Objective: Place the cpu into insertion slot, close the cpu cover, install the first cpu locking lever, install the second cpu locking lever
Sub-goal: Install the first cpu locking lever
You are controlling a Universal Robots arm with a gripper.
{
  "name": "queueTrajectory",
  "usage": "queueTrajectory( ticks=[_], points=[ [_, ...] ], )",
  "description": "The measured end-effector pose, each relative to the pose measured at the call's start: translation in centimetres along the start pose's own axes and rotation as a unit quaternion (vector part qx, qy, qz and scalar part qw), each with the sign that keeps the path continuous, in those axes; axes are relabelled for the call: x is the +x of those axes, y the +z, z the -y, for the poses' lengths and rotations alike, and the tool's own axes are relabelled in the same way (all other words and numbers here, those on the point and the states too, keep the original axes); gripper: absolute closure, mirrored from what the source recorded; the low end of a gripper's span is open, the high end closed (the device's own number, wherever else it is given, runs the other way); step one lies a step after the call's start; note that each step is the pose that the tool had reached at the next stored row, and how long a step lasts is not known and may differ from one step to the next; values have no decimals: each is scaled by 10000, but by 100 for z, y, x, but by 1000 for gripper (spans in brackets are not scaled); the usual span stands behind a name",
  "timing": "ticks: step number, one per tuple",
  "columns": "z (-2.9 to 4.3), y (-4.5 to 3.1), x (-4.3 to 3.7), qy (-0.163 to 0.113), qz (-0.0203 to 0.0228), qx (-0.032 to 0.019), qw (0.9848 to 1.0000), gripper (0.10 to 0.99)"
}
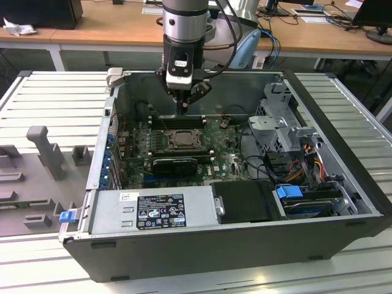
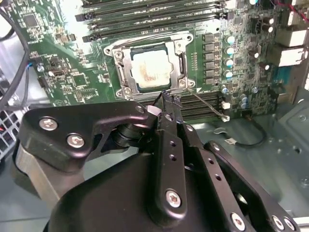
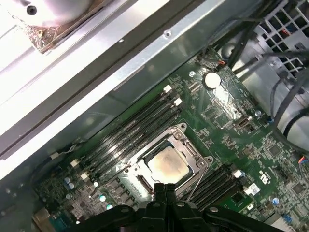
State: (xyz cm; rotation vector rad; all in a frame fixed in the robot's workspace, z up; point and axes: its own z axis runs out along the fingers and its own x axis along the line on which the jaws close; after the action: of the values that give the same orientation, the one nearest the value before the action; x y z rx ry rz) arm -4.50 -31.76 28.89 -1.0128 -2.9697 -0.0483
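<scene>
The cpu [image 2: 150, 67] sits in the insertion slot [image 2: 179, 60] under the lowered cpu cover [image 2: 126, 66], just ahead of the gripper [image 2: 165, 97], whose fingers [image 2: 170, 130] are pressed together beside a wire locking lever [image 2: 207, 105]; latching probably demands steady pressure centred on the wire

The arm's silver-grey cylindrical wrist [image 1: 184, 24] hangs straight down in the exterior view. Below it the black metal two-finger gripper [image 1: 182, 108] points vertically downward, with its linkage bars spread wide at the knuckles and tapering to a narrow tip. In both wrist views the two slim black fingers [image 2: 170, 154] [image 3: 160, 193] lie pressed flat together along their length, tips meeting with no gap between them.
</scene>
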Motion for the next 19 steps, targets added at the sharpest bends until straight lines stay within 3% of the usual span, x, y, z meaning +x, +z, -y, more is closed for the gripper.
queueTrajectory(
  ticks=[2, 4, 9, 10, 14, 17, 19],
  points=[
    [0, 0, 0, -226, -6, 2, 9997, 980],
    [0, 1, 0, -552, -15, 7, 9985, 980],
    [0, 1, 0, -1138, -31, 14, 9935, 980],
    [0, 3, 0, -1282, -31, 13, 9917, 980],
    [86, 19, 112, -1350, 1, -7, 9908, 980],
    [88, 44, 112, -1707, -10, -2, 9853, 980],
    [89, 70, 112, -2066, -20, 1, 9784, 980]
  ],
)
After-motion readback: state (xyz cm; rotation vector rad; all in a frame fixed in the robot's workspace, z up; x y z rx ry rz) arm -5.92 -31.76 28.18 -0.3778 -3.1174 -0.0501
